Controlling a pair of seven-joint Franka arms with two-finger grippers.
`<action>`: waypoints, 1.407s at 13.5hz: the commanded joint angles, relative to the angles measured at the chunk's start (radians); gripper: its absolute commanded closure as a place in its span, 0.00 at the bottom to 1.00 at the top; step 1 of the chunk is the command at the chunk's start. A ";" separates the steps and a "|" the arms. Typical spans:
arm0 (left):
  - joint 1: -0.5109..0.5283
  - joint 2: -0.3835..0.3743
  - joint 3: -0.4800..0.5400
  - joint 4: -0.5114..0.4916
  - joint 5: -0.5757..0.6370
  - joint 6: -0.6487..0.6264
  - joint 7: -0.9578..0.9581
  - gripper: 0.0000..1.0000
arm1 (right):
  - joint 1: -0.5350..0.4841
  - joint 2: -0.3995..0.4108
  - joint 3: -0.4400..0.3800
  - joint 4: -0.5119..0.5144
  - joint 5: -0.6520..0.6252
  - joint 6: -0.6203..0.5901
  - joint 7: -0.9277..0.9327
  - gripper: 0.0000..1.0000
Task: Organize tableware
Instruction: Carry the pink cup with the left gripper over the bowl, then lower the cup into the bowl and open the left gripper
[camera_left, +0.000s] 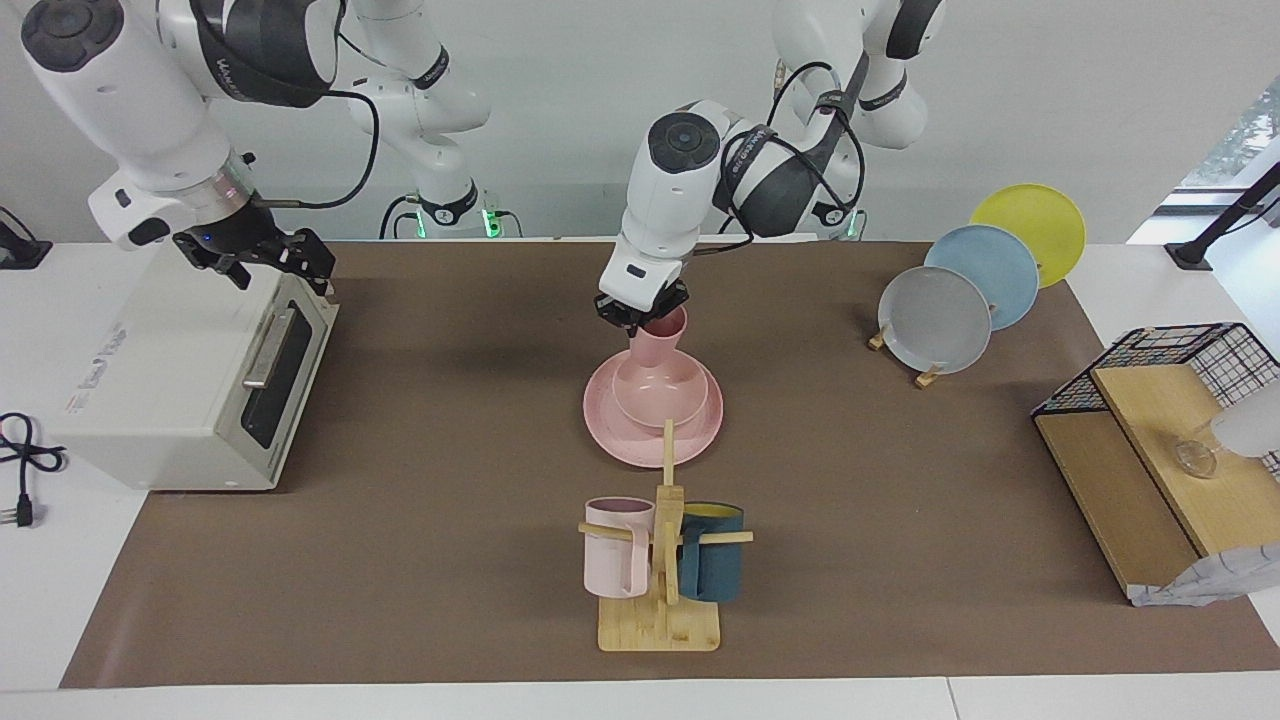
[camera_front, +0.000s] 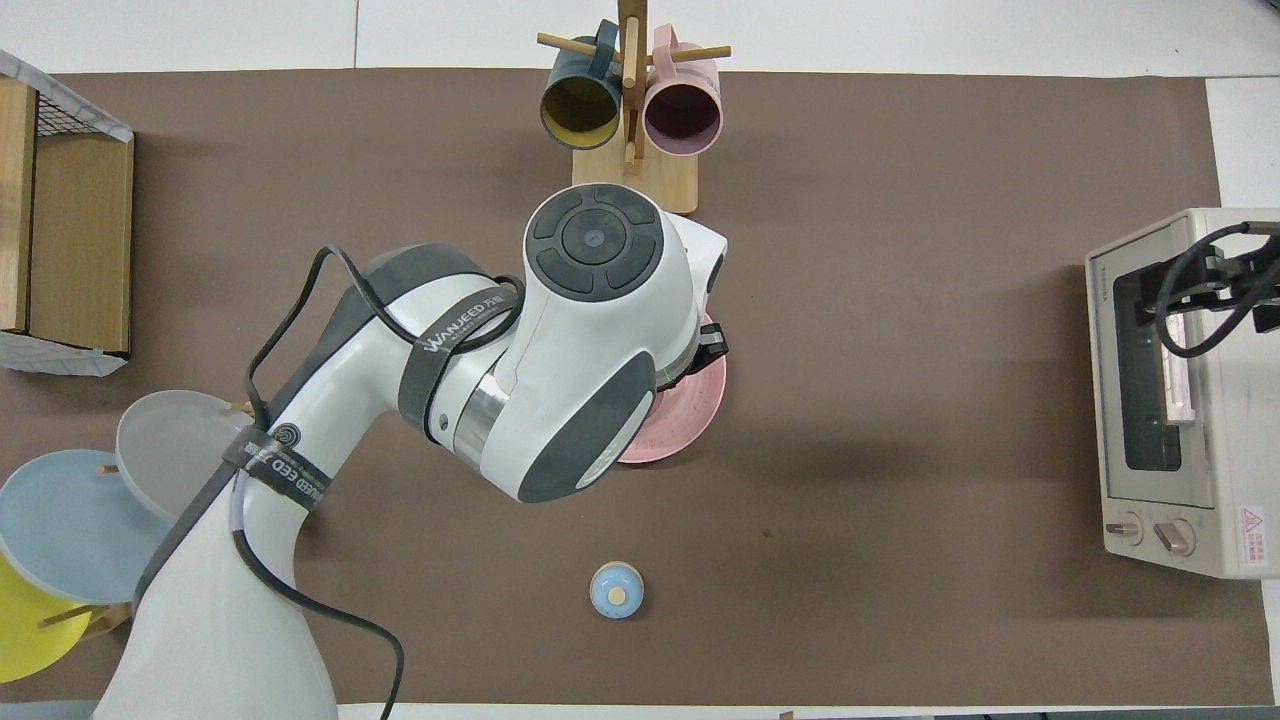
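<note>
Under the left gripper: pink cup (camera_left: 664, 338), tilted, its rim pinched between the fingers, its base still in the air above the pink bowl (camera_left: 662, 392)
Left gripper (camera_left: 640, 308): clamped on the cup's rim, right above the stack; in the overhead view the arm's own wrist covers most of it
Stack below it: bowl sits in the middle of the pink plate (camera_left: 640, 440), plate flat on the brown mat (camera_left: 440, 500); overhead only shows a crescent of plate (camera_front: 690, 410) peeking out from under the arm
Farther from the robots than the gripper: wooden mug tree (camera_left: 662, 590) with a pale pink mug (camera_left: 615, 545) and a dark teal mug (camera_left: 712, 552) hanging on its pegs
Toward the left arm's end from the gripper: grey plate (camera_left: 935, 318), blue plate (camera_left: 985, 272) and yellow plate (camera_left: 1030, 230) standing on a rack, then a wire and wood shelf (camera_left: 1150, 470)
Right gripper (camera_left: 268, 258): waiting up over the toaster oven (camera_left: 180, 380), well apart from the stack; it's open
Readable writing: "WANJEED" on the strap around the left arm, nothing legible on the oven
Small extra: blue round knob thing (camera_front: 617, 589) alone on the mat, nearer the robots than the plate
</note>
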 joint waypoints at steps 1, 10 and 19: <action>-0.020 0.034 0.020 0.022 0.032 0.012 -0.019 1.00 | 0.003 -0.059 0.001 -0.039 0.018 0.003 -0.008 0.00; -0.020 0.090 0.023 -0.011 0.085 0.110 -0.033 1.00 | -0.003 -0.095 0.004 -0.067 0.019 -0.001 -0.009 0.00; -0.022 0.082 0.023 -0.086 0.108 0.184 -0.031 0.58 | -0.002 -0.093 0.006 -0.066 0.019 0.000 -0.009 0.00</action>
